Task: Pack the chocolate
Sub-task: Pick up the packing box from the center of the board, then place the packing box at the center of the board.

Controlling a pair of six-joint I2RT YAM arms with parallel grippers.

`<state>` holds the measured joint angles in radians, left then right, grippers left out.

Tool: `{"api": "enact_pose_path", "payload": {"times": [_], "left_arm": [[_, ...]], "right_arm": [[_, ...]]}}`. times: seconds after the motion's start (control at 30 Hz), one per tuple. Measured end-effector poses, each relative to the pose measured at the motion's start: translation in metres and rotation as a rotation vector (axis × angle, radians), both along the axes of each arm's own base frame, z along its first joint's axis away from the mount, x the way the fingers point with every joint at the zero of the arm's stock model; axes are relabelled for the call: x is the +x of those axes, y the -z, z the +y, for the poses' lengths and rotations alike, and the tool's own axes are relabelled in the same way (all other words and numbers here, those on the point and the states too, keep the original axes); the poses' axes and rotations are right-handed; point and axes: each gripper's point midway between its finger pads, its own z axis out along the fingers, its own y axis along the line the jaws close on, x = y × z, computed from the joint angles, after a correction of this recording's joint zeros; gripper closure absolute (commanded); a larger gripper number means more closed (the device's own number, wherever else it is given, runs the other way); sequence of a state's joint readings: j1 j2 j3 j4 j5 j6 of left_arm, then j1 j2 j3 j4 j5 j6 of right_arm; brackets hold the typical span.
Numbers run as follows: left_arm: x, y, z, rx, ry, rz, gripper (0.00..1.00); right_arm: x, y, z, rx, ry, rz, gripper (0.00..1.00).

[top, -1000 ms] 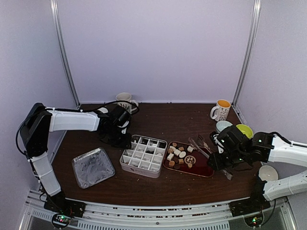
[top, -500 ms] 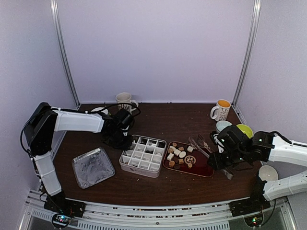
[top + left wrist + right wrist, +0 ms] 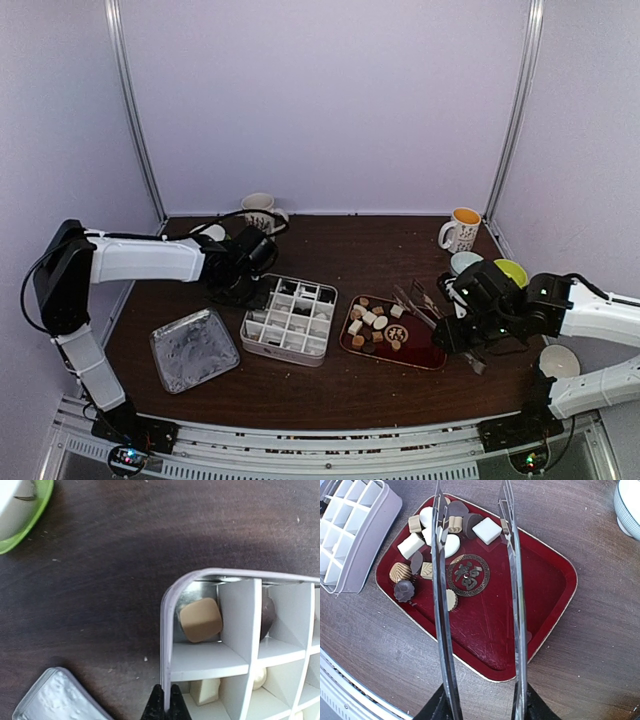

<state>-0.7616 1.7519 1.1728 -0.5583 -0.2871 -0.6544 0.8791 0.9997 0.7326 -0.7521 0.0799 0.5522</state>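
- The left arm reaches out from the left side of the tabletop, its forearm running nearly level towards the middle.
- The left hand is clenched on the thin rim of the divided box, on the box's left side near its far-left corner, one fingertip on each side of the wall.
- The right arm comes in from the right with its wrist bent down; the right hand grasps the metal tongs by their rear end.
- The tongs' two blades stand apart and extend over the red tray.
- Most of the chocolate lies clustered at the tray's far-left end, touching neither blade as far as the wrist view shows.
- A few pieces already sit in the box: a tan cube in the corner cell, a dark piece in the next cell and cream pieces in the row in front.
- Compared with a second ago, the box has slid a little to the left and turned slightly, opening a wider gap to the tray.
- The right arm and the tongs have kept their place.
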Motion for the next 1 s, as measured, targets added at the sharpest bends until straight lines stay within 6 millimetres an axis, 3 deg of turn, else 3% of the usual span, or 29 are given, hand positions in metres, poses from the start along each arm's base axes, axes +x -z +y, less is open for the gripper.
{"api": "enact_pose_path", "payload": {"times": [0.3, 0.5, 0.77, 1.0], "left_arm": [[-0.009, -0.041, 0.022, 0.058, -0.022, -0.195, 1.0], [-0.022, -0.065, 0.011, 0.058, 0.041, -0.342, 1.0], [-0.03, -0.077, 0.016, 0.016, 0.096, -0.445, 1.0], [-0.032, -0.077, 0.018, 0.008, 0.107, -0.465, 1.0]], "right_arm": [[-0.002, -0.003, 0.004, 0.016, -0.025, 0.001, 0.57], [-0.006, -0.017, 0.011, 0.074, -0.075, -0.028, 0.57], [-0.025, -0.025, 0.018, 0.111, -0.166, 0.023, 0.58], [-0.049, -0.014, 0.013, 0.04, -0.21, 0.186, 0.61]]}}
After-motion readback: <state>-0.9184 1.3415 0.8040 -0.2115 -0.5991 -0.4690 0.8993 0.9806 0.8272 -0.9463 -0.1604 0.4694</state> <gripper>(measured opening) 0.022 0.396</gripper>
